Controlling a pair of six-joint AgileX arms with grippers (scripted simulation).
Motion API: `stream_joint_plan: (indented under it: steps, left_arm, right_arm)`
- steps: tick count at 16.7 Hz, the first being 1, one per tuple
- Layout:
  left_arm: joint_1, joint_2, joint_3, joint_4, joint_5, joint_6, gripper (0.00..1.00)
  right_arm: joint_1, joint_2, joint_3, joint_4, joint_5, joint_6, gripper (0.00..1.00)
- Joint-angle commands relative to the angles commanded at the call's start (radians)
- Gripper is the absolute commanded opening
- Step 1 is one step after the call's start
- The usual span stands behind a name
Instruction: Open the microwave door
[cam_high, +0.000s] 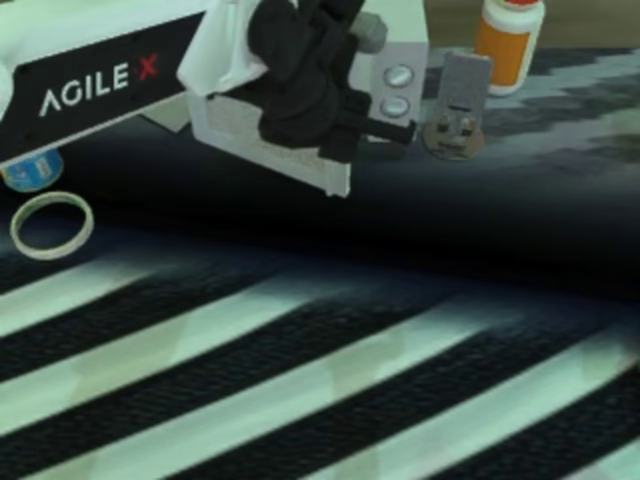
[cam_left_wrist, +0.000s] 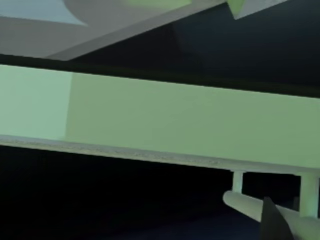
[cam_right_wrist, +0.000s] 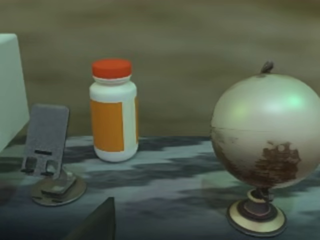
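At the far left of the counter (cam_high: 330, 400) lies a pale ring (cam_high: 51, 224). Next comes our left arm, reaching over the microwave (cam_high: 400, 45) at the back. The microwave door (cam_high: 262, 142) already swings out partway toward us, hinged on its left. Our left gripper (cam_high: 385, 130) sits at the door's free edge, near the two silver knobs (cam_high: 397, 90). We cannot tell if its fingers are wide or closed.

The door looks stiff, thin and light, so we think it should swing easily when pulled by its handle bar (cam_left_wrist: 270, 212).

To the right stand a grey phone stand (cam_high: 455, 105) and an orange bottle (cam_high: 508, 42), close by. In front is open room for swinging. Our right gripper is out of sight.
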Motion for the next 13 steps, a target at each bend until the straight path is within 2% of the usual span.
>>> stream_joint_plan:
  steps: [9,13]
  left_arm:
    - [0.0,0.0,0.0,0.0,0.0,0.0,0.0]
    - [0.001,-0.016,-0.026,0.009,0.019,0.02,0.0]
  right_arm:
    - [0.0,0.0,0.0,0.0,0.0,0.0,1.0]
    - [0.0,0.0,0.0,0.0,0.0,0.0,1.0]
